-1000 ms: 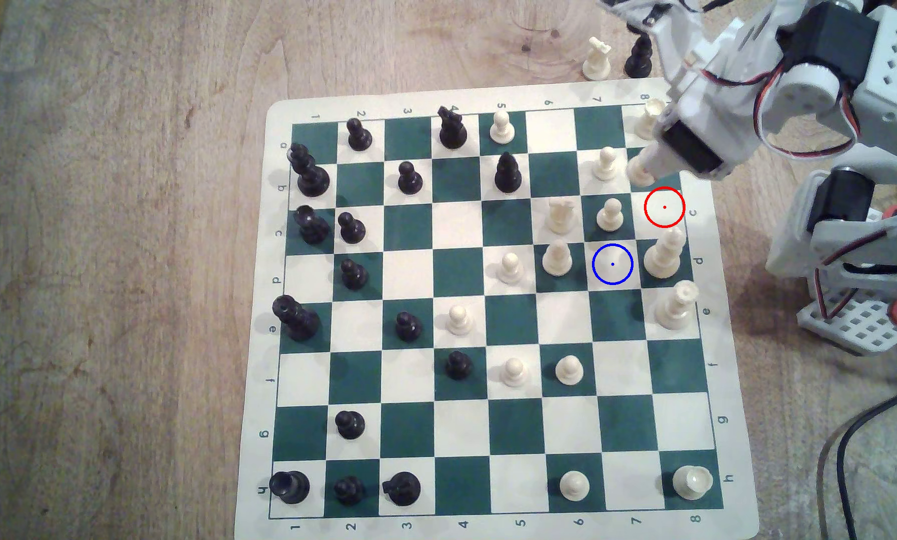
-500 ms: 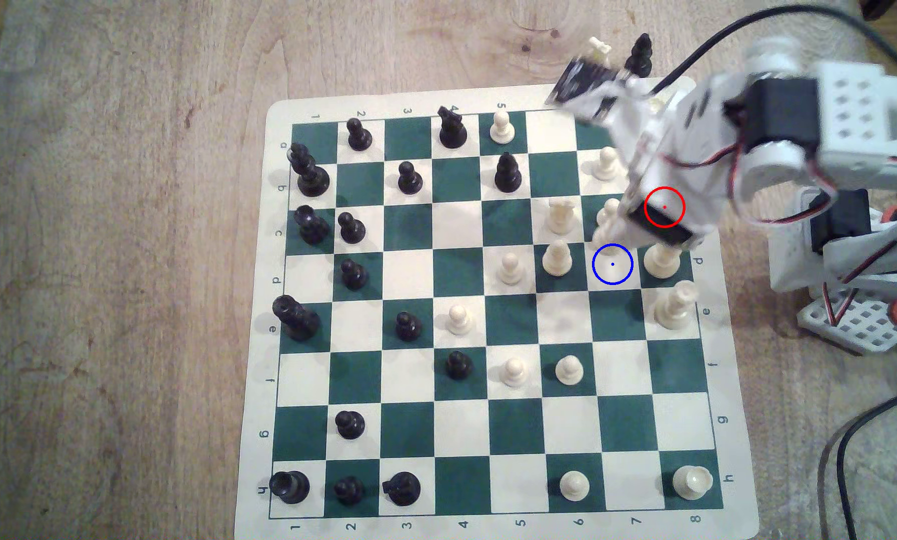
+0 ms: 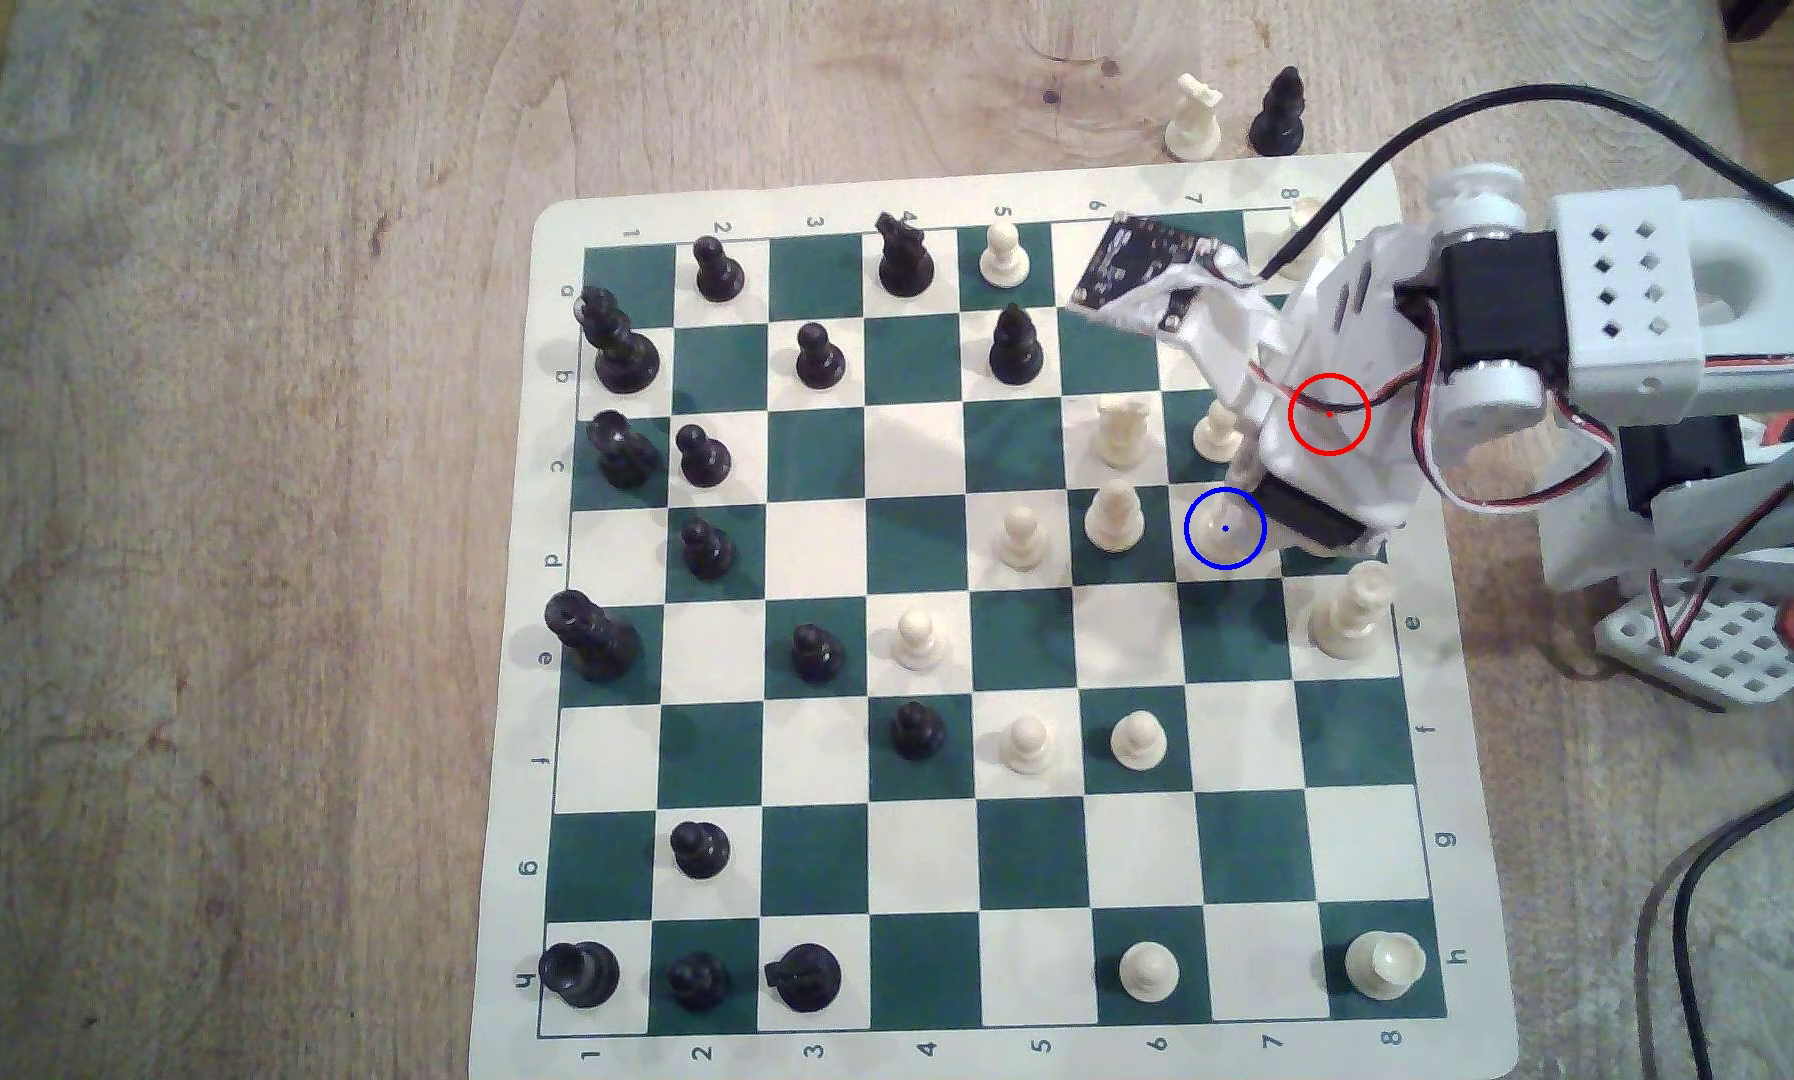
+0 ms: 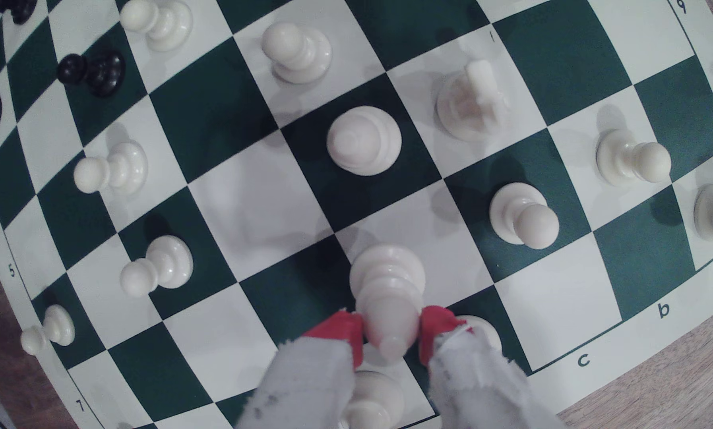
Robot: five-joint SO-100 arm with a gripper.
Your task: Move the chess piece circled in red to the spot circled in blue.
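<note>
The claw (image 4: 391, 332) pinches the cream bishop (image 4: 388, 288) between its 2 red-tipped fingers (image 4: 338, 330), near the piece's pointed top. The bishop's base is over the blue-circled square (image 3: 1225, 530), though I cannot tell if it touches down. The red-circled square is hidden under the arm (image 3: 1360, 343). Off the board (image 3: 976, 197), on the wooden table (image 3: 249, 415), stand 2 pieces: 1 cream (image 3: 1193, 119), 1 black (image 3: 1278, 114)
</note>
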